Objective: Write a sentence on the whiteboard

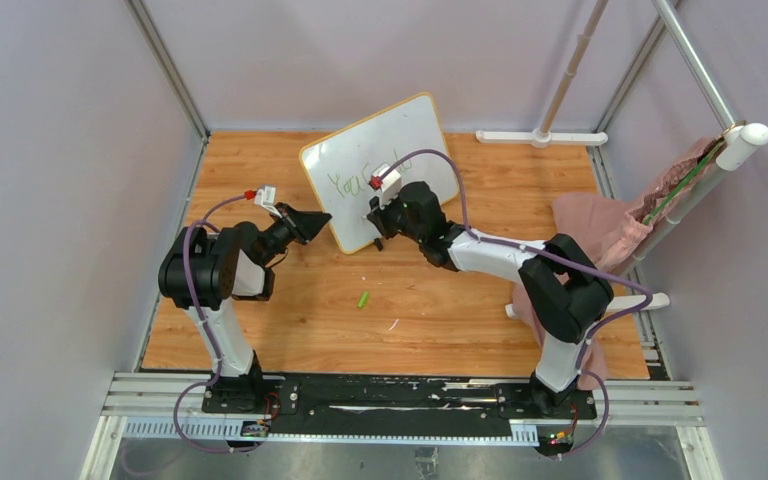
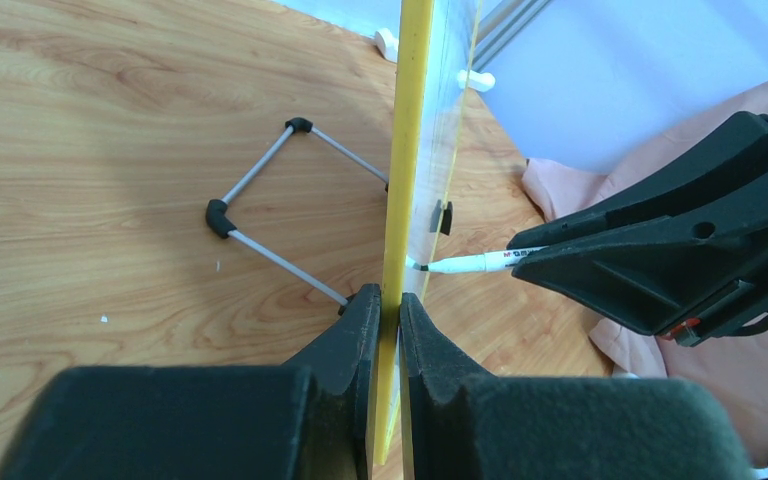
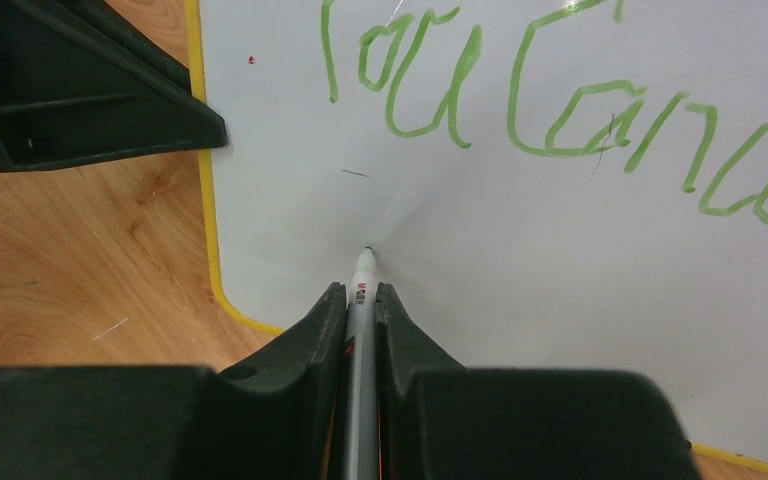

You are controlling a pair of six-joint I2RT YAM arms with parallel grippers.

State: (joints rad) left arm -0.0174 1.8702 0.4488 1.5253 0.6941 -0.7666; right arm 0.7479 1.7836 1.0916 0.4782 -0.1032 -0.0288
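Observation:
The whiteboard [image 1: 400,135] stands tilted on the wooden table, white with a yellow rim. My left gripper [image 2: 392,300] is shut on its yellow left edge [image 2: 410,150]; in the top view the left gripper [image 1: 322,222] meets the board's lower left side. My right gripper [image 3: 360,292] is shut on a grey-white marker [image 3: 363,272] whose tip touches the board [image 3: 520,260] below the writing. The sentence [image 3: 520,100] shows as one line of green words, roughly "You Can d", running off the right of the right wrist view.
A small green cap [image 1: 363,298] lies on the table in front of the board. Pink cloth [image 1: 610,225] hangs at the right beside a white pole stand [image 1: 540,135]. The board's wire stand [image 2: 260,200] rests behind it. Grey walls enclose the table.

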